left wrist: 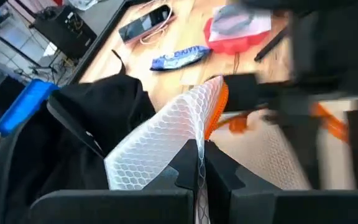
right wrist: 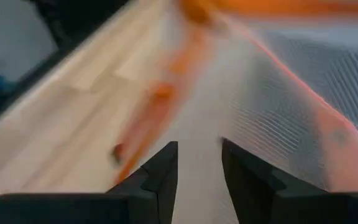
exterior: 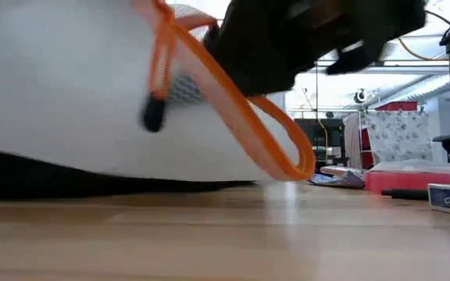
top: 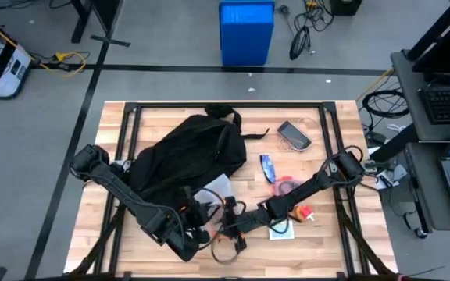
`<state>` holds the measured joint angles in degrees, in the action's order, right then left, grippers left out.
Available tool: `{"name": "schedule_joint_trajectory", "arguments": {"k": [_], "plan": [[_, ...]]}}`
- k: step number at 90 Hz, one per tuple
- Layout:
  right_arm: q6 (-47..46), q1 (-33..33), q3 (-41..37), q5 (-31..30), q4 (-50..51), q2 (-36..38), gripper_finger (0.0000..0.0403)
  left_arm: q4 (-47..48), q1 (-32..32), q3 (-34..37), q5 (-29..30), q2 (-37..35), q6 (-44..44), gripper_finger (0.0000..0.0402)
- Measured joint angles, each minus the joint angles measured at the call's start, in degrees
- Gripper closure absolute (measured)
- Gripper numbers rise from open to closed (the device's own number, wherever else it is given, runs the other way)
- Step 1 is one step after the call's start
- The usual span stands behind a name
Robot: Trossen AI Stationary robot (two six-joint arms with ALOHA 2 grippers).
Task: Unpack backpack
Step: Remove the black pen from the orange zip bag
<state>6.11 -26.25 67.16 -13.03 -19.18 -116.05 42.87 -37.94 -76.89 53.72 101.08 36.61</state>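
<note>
The backpack (top: 186, 152) is a large, slumped heap of black fabric with a strap loop at its far end, lying on the left half of the table (top: 319, 242). A white mesh pouch (left wrist: 160, 140) with orange trim sticks out of its near end.

The left gripper (left wrist: 199, 171) is at the table's near edge, just in front of the backpack's opening, with its fingers (left wrist: 182, 168) pinched narrow on the pouch's edge. The right gripper (right wrist: 199, 165) is just to the right of it, low over the pouch; its fingers (right wrist: 166, 165) stand a narrow gap apart, with mesh showing between them, and I cannot tell whether they grip it.

Beyond the right gripper, toward the far right, lie a blue packet (top: 268, 166), a red flat item (top: 286, 186) and a phone (top: 294, 134) with a cord. A small red and yellow piece (top: 303, 211) and a card (top: 281, 230) lie beside the right arm's forearm.

Bare wood is open to the right of these items and along the near right corner. The near edge is right behind both grippers, so there is little room that way; the left side is filled by the backpack and the left arm.
</note>
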Motion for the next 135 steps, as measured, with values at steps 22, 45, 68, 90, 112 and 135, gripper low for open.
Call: {"name": "schedule_joint_trajectory", "arguments": {"k": [22,45,68,90,112,135], "plan": [[0.3,-0.3,0.0,-6.8,8.0,0.0,0.0293,-3.6,-1.2,2.6,-1.8,0.0,0.7,0.0402],[-1.4,1.1,0.0,-8.2,12.6,0.0,0.0293,-5.2,-1.6,2.6,-3.2,0.0,0.7,0.0402],[4.0,1.5,0.0,-8.3,13.5,-0.5,0.0293,-7.4,-1.1,2.6,-3.8,0.0,0.6,0.0402],[8.2,2.9,0.2,-8.4,13.0,-2.8,0.0293,-9.5,-0.1,2.6,-4.5,0.1,-0.6,0.0402],[13.9,5.0,1.7,-9.6,13.7,-3.3,0.0293,-12.1,1.1,2.6,-5.0,0.1,-4.8,0.0402],[20.2,6.6,3.8,-8.6,13.4,-3.3,0.0293,-12.4,2.2,2.6,-6.0,0.1,-5.6,0.0402]]}}
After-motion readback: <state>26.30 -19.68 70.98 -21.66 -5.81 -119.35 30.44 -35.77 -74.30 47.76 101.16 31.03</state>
